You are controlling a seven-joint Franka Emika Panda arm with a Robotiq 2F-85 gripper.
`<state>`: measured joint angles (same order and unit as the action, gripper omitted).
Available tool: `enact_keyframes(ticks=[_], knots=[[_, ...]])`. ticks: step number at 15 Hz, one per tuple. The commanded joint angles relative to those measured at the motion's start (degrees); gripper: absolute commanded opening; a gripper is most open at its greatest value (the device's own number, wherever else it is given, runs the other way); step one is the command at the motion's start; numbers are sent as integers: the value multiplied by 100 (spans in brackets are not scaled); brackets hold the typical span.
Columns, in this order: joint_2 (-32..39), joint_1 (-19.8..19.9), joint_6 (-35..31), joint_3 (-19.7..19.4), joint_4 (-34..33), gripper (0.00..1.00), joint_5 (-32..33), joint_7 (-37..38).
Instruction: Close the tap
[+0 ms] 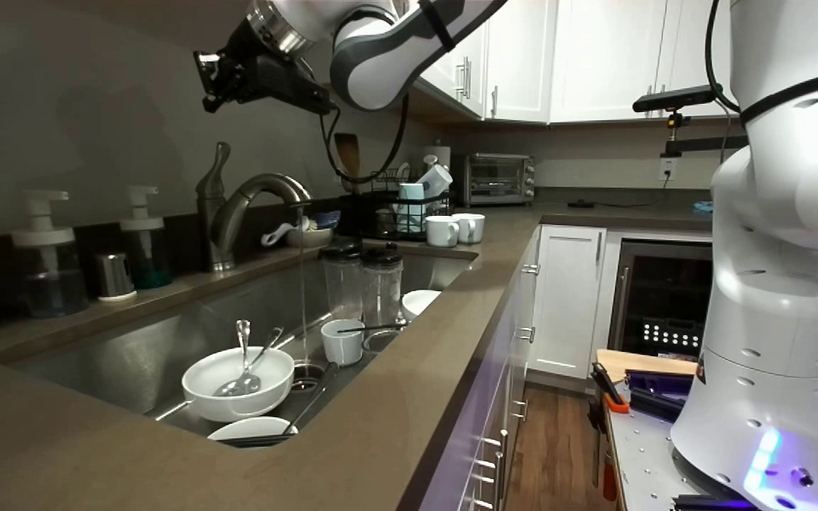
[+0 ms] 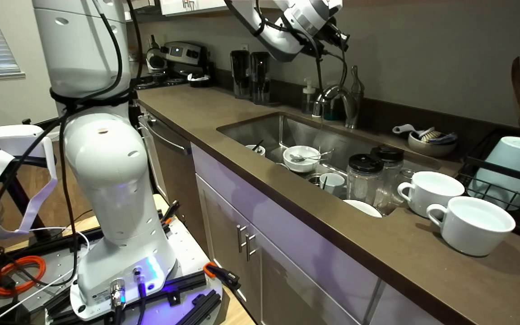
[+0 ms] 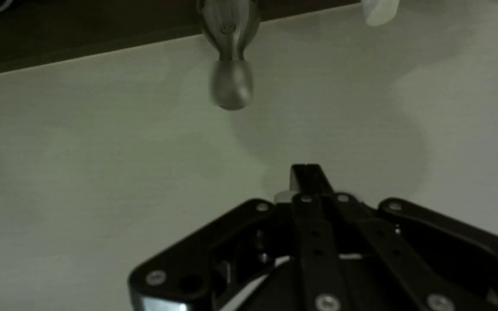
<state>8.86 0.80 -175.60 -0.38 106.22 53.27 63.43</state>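
Observation:
The tap (image 1: 235, 213) is a brushed grey faucet with an arched spout and an upright lever, standing behind the sink. A thin stream of water (image 1: 302, 291) falls from its spout into the sink. It also shows in an exterior view (image 2: 351, 106), partly behind the arm's hanging cable. In the wrist view only its lever handle (image 3: 231, 56) shows, at the top, against the wall. My gripper (image 1: 206, 78) is in the air above the tap, apart from it; it also shows in an exterior view (image 2: 345, 41). In the wrist view its fingertips (image 3: 305, 166) meet with nothing between them.
The sink (image 1: 132, 369) holds a white bowl (image 1: 238, 397), a white cup (image 1: 342, 342) and jars with black lids (image 2: 365, 169). Soap dispensers (image 1: 143, 245) stand beside the tap. White mugs (image 2: 472, 225) and a dish rack (image 2: 472, 174) stand on the counter. The wall (image 3: 123, 172) is behind the tap.

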Motion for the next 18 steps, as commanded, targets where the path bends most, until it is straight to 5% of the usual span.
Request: enact_keyframes(ticks=[1,18], knots=[[248,45,177,34,-338,1,-88,-360],[979,296,558,216,-966,0,-869,-1382]])
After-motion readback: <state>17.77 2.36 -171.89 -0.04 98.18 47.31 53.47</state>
